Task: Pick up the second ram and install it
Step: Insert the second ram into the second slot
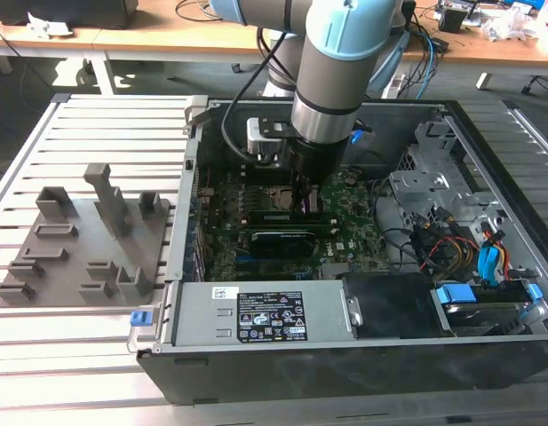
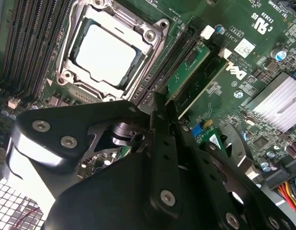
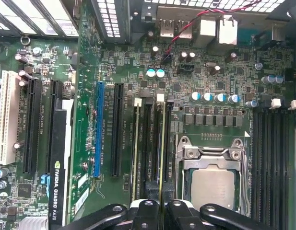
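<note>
- The arm (image 1: 331, 80) reaches straight down into the open computer case (image 1: 345, 373), which lies on a slatted table (image 1: 96, 133)
- In the exterior view the gripper (image 1: 302, 191) is low over the motherboard (image 1: 345, 240), just beside the processor socket (image 1: 274, 197)
- In the first wrist view the gripper (image 3: 160, 189) has its two black fingers (image 3: 148, 194) pressed close on either side of the second ram (image 3: 161, 143), clamping it
- The second ram stands on its edge along a memory slot, its far end meeting a white latch (image 3: 160, 97); I cannot tell whether it is pushed fully home
- The slot it stands in is the second one from the processor socket (image 3: 212, 187)
- Another ram stick (image 3: 135, 148) stands in a slot near it, on the side away from the socket
- In the second wrist view the gripper (image 2: 164, 108) holds the near end of the second ram (image 2: 190, 67), whose green face runs away from the fingers beside the socket (image 2: 107, 50)
- A graphics card (image 3: 59, 182) sits well apart from the ram slots
- A grey holder tray (image 1: 78, 257) lies on the table at the exterior view's left, outside the case
</note>
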{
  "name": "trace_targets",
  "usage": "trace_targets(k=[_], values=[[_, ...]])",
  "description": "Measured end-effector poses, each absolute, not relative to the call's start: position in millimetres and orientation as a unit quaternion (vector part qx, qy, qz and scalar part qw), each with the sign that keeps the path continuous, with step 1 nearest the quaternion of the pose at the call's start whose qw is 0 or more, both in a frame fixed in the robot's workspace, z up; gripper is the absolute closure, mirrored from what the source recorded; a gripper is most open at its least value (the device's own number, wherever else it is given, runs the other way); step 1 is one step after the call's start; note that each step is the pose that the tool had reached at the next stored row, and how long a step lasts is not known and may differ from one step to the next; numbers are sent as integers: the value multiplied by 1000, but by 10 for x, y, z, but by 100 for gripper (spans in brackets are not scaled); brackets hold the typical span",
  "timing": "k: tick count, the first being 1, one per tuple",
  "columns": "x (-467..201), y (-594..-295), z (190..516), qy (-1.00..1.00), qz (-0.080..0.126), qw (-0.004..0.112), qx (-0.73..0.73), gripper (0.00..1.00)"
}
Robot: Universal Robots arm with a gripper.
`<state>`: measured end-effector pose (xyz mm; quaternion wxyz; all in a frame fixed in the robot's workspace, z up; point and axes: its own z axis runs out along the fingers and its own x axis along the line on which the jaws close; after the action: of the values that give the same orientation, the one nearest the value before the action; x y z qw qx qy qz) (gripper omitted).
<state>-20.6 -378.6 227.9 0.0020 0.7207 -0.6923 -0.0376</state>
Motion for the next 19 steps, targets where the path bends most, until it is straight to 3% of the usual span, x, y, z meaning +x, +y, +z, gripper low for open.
trace_targets(k=[10, 19], values=[[-206, -3806, 2310, -692, -37, 1, 721, 86], [-206, -3859, 2306, -691, -47, -9, 721, 86]])
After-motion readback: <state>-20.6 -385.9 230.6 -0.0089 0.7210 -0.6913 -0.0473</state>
